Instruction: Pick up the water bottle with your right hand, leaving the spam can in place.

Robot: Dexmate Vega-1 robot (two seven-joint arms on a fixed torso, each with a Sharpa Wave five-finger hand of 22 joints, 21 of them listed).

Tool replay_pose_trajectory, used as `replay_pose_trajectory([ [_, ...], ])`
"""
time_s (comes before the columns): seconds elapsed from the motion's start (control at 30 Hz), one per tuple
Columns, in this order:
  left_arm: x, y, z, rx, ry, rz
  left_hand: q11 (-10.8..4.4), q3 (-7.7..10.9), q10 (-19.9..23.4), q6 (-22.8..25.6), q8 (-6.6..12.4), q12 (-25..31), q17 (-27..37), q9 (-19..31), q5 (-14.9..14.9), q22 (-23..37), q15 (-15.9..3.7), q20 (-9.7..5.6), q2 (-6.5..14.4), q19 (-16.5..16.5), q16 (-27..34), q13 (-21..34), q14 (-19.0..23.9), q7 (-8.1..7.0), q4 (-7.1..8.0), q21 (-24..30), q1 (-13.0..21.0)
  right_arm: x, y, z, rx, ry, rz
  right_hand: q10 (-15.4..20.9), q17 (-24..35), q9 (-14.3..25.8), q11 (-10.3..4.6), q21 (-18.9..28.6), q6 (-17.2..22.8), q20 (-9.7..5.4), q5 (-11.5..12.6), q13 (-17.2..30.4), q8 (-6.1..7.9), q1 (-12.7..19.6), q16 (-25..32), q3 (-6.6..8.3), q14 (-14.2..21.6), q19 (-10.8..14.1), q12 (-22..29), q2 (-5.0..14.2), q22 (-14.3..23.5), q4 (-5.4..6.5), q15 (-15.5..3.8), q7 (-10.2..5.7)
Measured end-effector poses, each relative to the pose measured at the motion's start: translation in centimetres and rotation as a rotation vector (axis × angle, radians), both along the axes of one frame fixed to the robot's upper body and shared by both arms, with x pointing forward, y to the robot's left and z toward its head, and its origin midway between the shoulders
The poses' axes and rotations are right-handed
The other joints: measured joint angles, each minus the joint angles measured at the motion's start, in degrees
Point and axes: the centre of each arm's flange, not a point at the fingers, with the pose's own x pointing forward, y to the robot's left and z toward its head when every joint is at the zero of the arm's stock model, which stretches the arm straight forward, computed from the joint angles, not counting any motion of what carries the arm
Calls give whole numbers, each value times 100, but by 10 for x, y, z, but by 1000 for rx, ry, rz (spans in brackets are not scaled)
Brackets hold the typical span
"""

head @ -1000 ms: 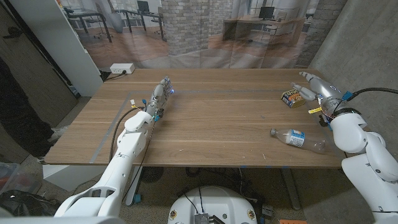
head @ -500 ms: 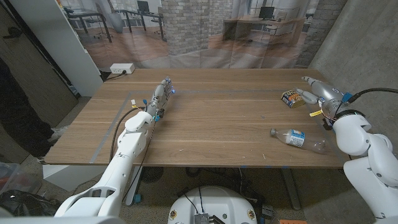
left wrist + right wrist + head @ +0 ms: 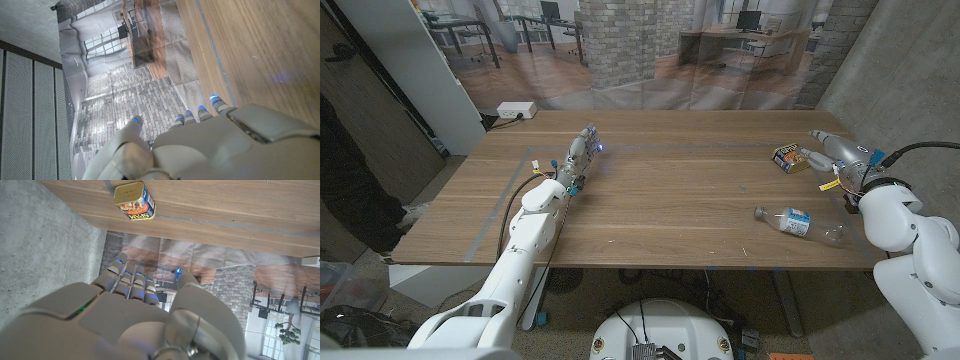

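The clear water bottle (image 3: 798, 224) with a blue and white label lies on its side near the table's front right edge. Farther back, also on its side, lies the spam can (image 3: 786, 158), whose yellow lid and blue side face the right wrist view (image 3: 134, 201). My right hand (image 3: 834, 152) hovers just right of the can and behind the bottle, touching neither. Its fingers (image 3: 131, 277) are spread and hold nothing. My left hand (image 3: 578, 154) is stretched out above the table, left of its middle. Its fingers (image 3: 200, 112) are straight and empty.
A white power strip (image 3: 516, 110) sits at the far left corner of the wooden table (image 3: 680, 190). A concrete wall (image 3: 910, 70) rises close on the right. A printed backdrop hangs behind the table.
My right hand has drifted right and slightly back toward me, away from the spam can. The bottle, the can and the left hand have not moved.
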Motion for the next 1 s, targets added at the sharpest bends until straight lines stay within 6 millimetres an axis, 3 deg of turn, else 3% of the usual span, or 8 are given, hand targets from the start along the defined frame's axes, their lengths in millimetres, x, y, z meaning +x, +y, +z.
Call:
replay_pose_trajectory([
  [1.0,2,-1,-1,4,3,-5,0,0,0,0,0,0,0,0,0,0,0,0,23,0,0,0,0,0,0,-61,23,-5,-4,-3,-30,162,-78,0,1,-1,0,0,-2,21,0,0,-23,135,0,47,30,20,0,-75,-1,-47,30,-2],
])
